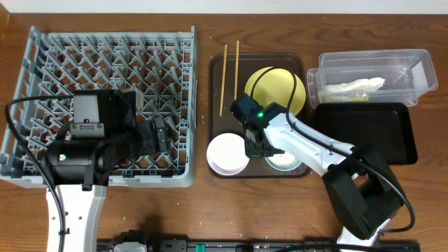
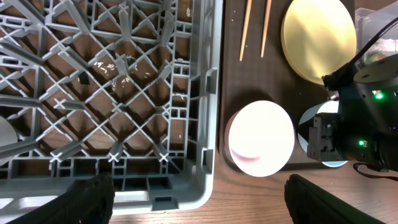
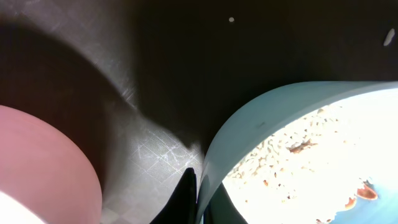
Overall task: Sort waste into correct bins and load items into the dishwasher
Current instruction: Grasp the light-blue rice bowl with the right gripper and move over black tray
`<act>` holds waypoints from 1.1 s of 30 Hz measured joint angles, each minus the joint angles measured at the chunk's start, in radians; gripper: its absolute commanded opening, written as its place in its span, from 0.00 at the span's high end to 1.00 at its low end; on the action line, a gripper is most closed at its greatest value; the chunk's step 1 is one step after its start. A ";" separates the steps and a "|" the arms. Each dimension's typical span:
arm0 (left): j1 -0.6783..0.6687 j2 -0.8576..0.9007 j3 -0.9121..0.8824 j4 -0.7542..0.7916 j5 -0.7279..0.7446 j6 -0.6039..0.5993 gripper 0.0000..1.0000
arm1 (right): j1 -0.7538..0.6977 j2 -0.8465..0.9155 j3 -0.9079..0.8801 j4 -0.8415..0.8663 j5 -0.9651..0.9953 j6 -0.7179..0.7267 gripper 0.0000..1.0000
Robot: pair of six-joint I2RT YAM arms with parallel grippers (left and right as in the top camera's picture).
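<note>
The light blue bowl (image 1: 285,161) holds rice-like scraps (image 3: 292,155) and sits on the brown serving tray. My right gripper (image 1: 257,148) is shut on its left rim (image 3: 249,130), with one finger on each side of the rim (image 3: 200,199). The white bowl (image 1: 227,154) is next to it on the left. The yellow plate (image 1: 280,84) and two chopsticks (image 1: 224,70) lie further back. My left gripper (image 2: 205,205) is open and empty over the front right corner of the grey-blue dish rack (image 1: 105,56). The white cup is not clearly in view.
The brown serving tray (image 1: 217,77) lies right of the rack. The clear tub (image 1: 413,66) at the back right holds the white paper strip (image 1: 357,86) and a green wrapper (image 1: 353,96). The black tray (image 1: 364,133) lies in front of it. My right arm reaches across from the front right.
</note>
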 measured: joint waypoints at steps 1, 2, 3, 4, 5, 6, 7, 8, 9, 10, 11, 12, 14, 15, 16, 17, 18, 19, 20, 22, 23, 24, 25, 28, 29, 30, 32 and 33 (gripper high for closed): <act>0.000 0.000 0.000 0.000 0.000 0.000 0.11 | -0.003 -0.001 0.000 -0.002 -0.001 -0.001 0.99; 0.000 0.000 0.000 0.000 0.000 0.000 0.11 | -0.008 -0.003 0.000 -0.003 -0.008 -0.006 0.99; 0.000 0.000 0.000 0.000 0.000 0.000 0.11 | -0.016 -0.008 0.000 -0.004 -0.020 -0.014 0.99; 0.000 0.000 0.000 0.000 0.000 0.000 0.11 | -0.026 -0.015 0.000 -0.004 -0.037 -0.029 0.99; 0.000 0.000 0.000 0.000 0.000 0.000 0.11 | -0.042 -0.027 0.000 -0.002 -0.058 -0.050 0.99; 0.000 0.000 0.000 0.000 0.000 0.000 0.11 | -0.063 -0.048 0.000 -0.001 -0.090 -0.078 0.99; 0.000 0.000 0.000 0.000 0.000 0.000 0.11 | -0.083 -0.069 0.000 0.000 -0.119 -0.100 0.99; 0.000 0.000 0.000 0.000 0.000 0.000 0.11 | -0.109 -0.098 0.000 0.002 -0.157 -0.127 0.99; 0.000 0.000 0.000 0.000 0.000 0.000 0.11 | -0.137 -0.134 0.000 0.002 -0.191 -0.154 0.99; 0.000 0.000 0.000 0.000 0.000 0.000 0.11 | -0.171 -0.173 0.000 0.002 -0.237 -0.183 0.99; 0.000 0.000 0.000 0.000 0.000 0.000 0.11 | -0.209 -0.215 0.000 0.003 -0.279 -0.209 0.99; 0.000 0.000 0.000 0.000 0.000 0.000 0.11 | -0.252 -0.256 0.000 0.003 -0.322 -0.233 0.99; 0.000 0.000 0.000 0.000 0.000 0.000 0.11 | -0.343 -0.333 0.000 0.002 -0.396 -0.277 0.99; 0.000 0.000 0.000 0.000 0.000 0.000 0.11 | -0.394 -0.364 0.000 -0.003 -0.438 -0.299 0.99; 0.000 0.000 0.000 0.000 0.000 0.000 0.11 | -0.441 -0.388 0.000 -0.014 -0.473 -0.319 0.99; 0.000 0.000 0.000 0.000 0.000 0.000 0.11 | -0.489 -0.406 0.000 -0.030 -0.509 -0.340 0.99; 0.000 0.000 0.000 0.000 0.000 0.000 0.11 | -0.532 -0.415 0.000 -0.049 -0.539 -0.359 0.99; 0.000 0.000 0.000 0.000 0.000 0.000 0.11 | -0.578 -0.417 0.000 -0.069 -0.571 -0.380 0.99; 0.000 0.000 0.000 0.000 0.000 0.000 0.11 | -0.607 -0.417 0.000 -0.079 -0.588 -0.396 0.99; 0.000 0.000 0.000 0.000 0.000 0.000 0.11 | -0.667 -0.412 -0.010 -0.079 -0.628 -0.424 0.99; 0.000 0.000 0.000 0.001 0.000 0.000 0.11 | -0.700 -0.410 -0.023 -0.068 -0.653 -0.441 0.99; 0.000 0.000 0.000 0.002 0.000 0.000 0.11 | -0.725 -0.409 -0.036 -0.053 -0.676 -0.455 0.99; 0.000 0.000 0.000 0.002 0.000 0.000 0.11 | -0.752 -0.406 -0.055 -0.031 -0.704 -0.474 0.99; 0.000 0.000 0.000 0.003 0.000 0.000 0.11 | -0.830 -0.387 -0.124 0.060 -0.808 -0.508 0.99; 0.000 0.000 0.000 0.003 0.000 0.000 0.11 | -0.857 -0.379 -0.155 0.106 -0.854 -0.517 0.99; 0.000 0.000 0.000 0.003 0.000 0.000 0.11 | -0.884 -0.371 -0.187 0.160 -0.904 -0.524 0.99; 0.000 0.000 0.000 0.003 0.000 0.000 0.11 | -0.937 -0.357 -0.248 0.266 -0.998 -0.532 0.99; 0.000 0.000 0.000 0.003 0.000 0.000 0.11 | -0.966 -0.354 -0.277 0.318 -1.044 -0.534 0.99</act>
